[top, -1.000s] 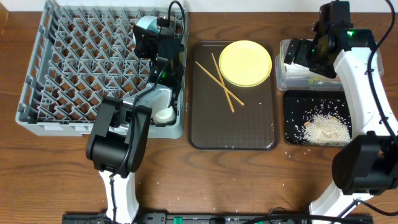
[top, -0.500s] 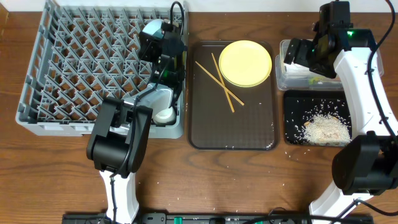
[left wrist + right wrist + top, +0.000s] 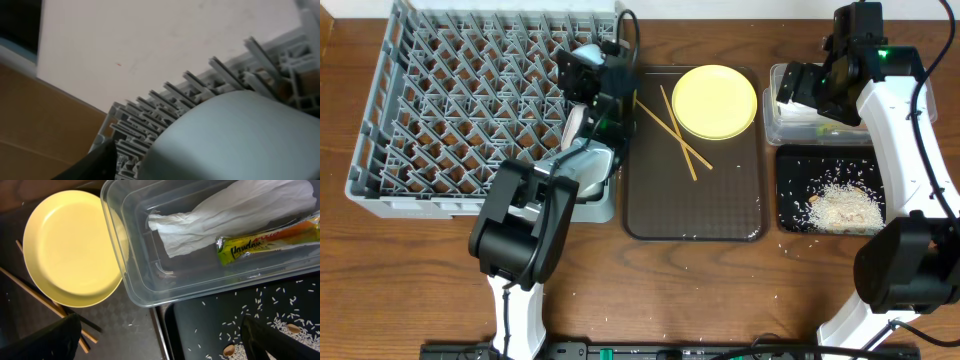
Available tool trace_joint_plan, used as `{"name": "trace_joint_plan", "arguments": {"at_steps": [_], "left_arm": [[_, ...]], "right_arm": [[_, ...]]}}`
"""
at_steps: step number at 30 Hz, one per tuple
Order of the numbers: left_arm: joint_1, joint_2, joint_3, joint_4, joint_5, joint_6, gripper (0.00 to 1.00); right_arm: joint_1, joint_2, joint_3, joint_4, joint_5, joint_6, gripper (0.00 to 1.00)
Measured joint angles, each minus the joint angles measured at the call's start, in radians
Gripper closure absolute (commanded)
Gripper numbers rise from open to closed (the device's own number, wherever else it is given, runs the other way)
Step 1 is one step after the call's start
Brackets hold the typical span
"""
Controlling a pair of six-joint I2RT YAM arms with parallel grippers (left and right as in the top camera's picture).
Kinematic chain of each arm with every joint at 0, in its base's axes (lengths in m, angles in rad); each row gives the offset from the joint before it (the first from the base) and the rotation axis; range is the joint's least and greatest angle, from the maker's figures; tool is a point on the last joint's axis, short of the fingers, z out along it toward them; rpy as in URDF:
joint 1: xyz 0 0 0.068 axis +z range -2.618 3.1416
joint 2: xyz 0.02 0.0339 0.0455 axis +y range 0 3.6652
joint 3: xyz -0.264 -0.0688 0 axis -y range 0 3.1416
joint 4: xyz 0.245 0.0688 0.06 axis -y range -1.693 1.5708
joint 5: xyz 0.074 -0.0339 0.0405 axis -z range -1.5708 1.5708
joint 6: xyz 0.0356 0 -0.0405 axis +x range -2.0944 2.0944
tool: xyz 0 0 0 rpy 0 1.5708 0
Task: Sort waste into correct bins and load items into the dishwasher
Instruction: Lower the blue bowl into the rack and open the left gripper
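My left gripper (image 3: 592,78) hovers at the right edge of the grey dishwasher rack (image 3: 450,110). The left wrist view is filled by the light-blue bowl (image 3: 240,140), with rack pegs behind it. One black finger (image 3: 97,162) stands apart from the bowl; the other is hidden. My right gripper (image 3: 162,345) hangs wide open over the clear tub (image 3: 130,280). The tub holds the white napkin (image 3: 235,210) and the green-and-yellow wrapper (image 3: 270,237). Rice (image 3: 842,208) lies in the black tray. The yellow plate (image 3: 714,101) and chopsticks (image 3: 675,135) rest on the brown tray (image 3: 692,215).
A white bowl (image 3: 588,165) sits in the rack's near right corner, under my left forearm. The clear tub (image 3: 810,125) and black tray (image 3: 795,215) stand to the right of the brown tray. Stray rice grains dot the wooden table near its front edge.
My left gripper has moved right along the rack with the light-blue bowl, and its jaws have gone from shut to apart. The right arm has not moved.
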Motion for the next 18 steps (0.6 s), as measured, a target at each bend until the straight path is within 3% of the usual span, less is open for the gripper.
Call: {"name": "trace_joint_plan", "arguments": {"at_steps": [5, 9, 18], "left_arm": [[-0.007, 0.000, 0.000, -0.049, -0.001, -0.036, 0.32], [-0.007, 0.000, 0.000, -0.045, -0.001, -0.057, 0.19], [-0.007, -0.004, 0.000, 0.011, -0.011, -0.077, 0.17]], "right_arm": [[0.000, 0.000, 0.000, 0.000, 0.000, 0.000, 0.01], [0.000, 0.000, 0.000, 0.000, 0.000, 0.000, 0.01], [0.000, 0.000, 0.000, 0.000, 0.000, 0.000, 0.01]]}}
